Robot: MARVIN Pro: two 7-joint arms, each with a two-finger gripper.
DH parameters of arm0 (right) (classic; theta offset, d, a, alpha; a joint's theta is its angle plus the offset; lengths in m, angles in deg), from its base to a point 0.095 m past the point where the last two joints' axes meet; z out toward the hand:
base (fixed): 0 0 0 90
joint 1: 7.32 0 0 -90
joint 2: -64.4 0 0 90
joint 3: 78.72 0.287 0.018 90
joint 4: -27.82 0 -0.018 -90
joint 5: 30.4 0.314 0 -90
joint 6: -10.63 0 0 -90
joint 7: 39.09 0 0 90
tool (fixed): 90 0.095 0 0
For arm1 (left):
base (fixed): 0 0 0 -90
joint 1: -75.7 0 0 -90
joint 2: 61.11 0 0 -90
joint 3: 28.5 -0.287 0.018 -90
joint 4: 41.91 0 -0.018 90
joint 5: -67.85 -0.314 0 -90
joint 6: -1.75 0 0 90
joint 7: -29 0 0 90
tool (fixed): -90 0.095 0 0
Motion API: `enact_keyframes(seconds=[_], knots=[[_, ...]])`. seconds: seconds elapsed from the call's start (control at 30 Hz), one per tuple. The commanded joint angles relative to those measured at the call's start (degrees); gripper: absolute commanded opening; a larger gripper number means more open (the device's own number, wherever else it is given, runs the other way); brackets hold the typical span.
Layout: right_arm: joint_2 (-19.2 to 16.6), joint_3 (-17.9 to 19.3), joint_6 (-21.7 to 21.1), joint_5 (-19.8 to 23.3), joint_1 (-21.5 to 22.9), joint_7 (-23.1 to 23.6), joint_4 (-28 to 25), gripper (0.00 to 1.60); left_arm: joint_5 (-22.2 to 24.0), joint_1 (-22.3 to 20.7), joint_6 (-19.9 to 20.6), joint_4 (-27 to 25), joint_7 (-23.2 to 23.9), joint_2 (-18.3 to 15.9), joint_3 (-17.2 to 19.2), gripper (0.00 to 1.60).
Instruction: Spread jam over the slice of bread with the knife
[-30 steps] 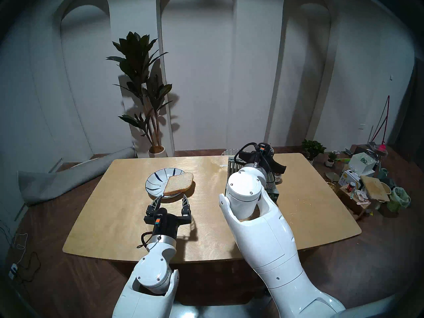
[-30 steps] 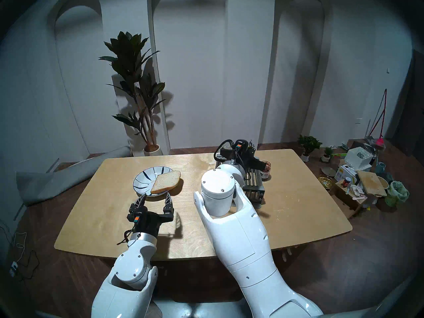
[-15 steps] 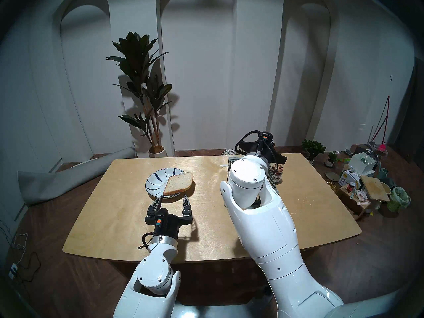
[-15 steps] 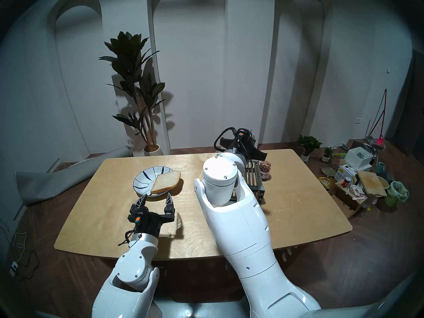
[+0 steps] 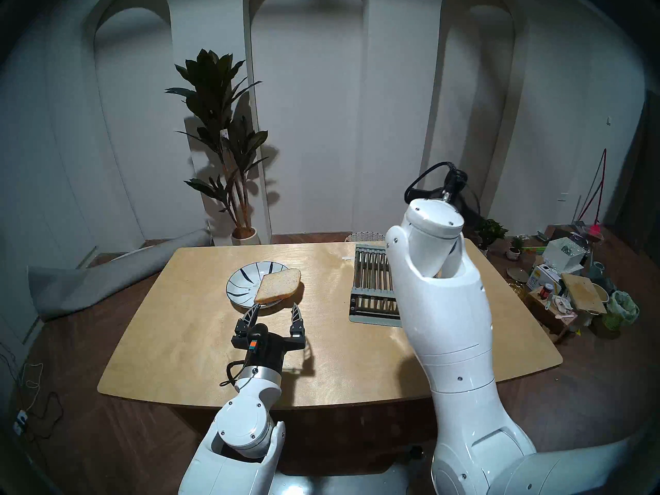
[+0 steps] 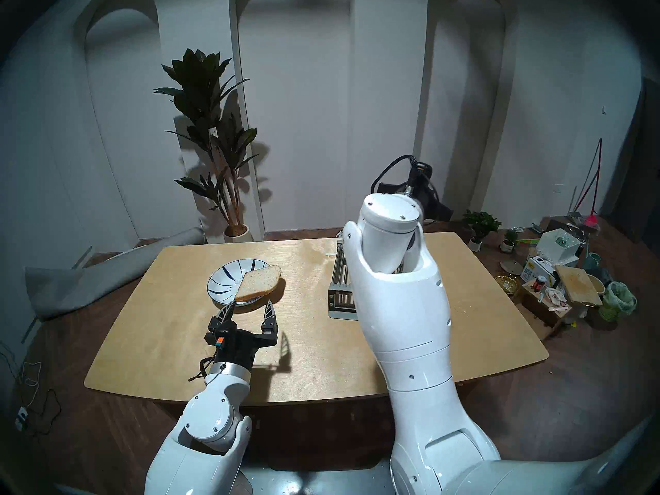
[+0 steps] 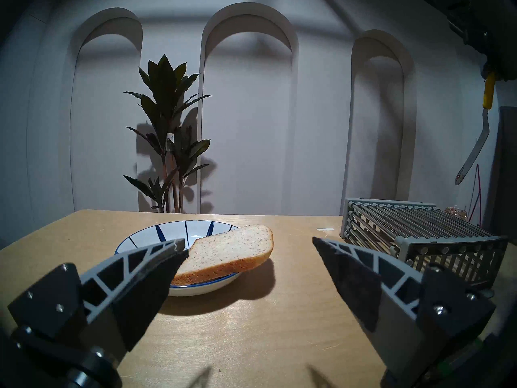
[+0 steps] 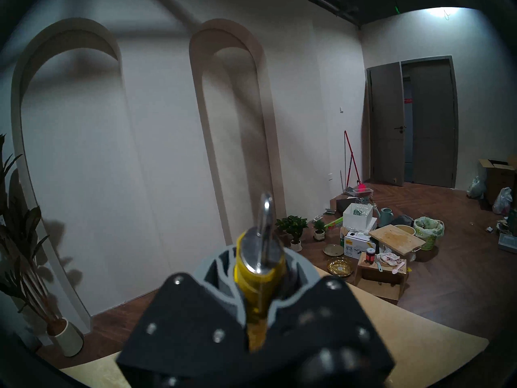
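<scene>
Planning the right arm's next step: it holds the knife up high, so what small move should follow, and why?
Probably lower the knife toward the jam jar to the right of the rack. The right gripper is shut on its yellow handle, the blade looks nearly bare, and the slice of bread has no jam.

Right arm [image 5: 439,305] hides the rack's [image 5: 371,280] right side.

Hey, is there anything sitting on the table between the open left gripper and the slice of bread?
Nothing visible. The left gripper hovers open just short of the plate, and the slice of bread lies partly over the plate's right rim, directly ahead.
</scene>
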Motion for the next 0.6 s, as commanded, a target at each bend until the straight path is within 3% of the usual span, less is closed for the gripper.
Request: enact_keyframes(seconds=[0.0,0.57], knots=[[-0.9,4.4,-5.2,1.9,6.4,3.5,2.0,0.00,-0.2,-2.0,0.7,-0.7,0.1,-0.1,-0.8,1.60],[-4.8,6.6,-8.4,4.5,14.8,10.2,12.6,0.00,0.2,-3.7,3.6,-0.9,-3.2,-1.3,-4.1,1.60]])
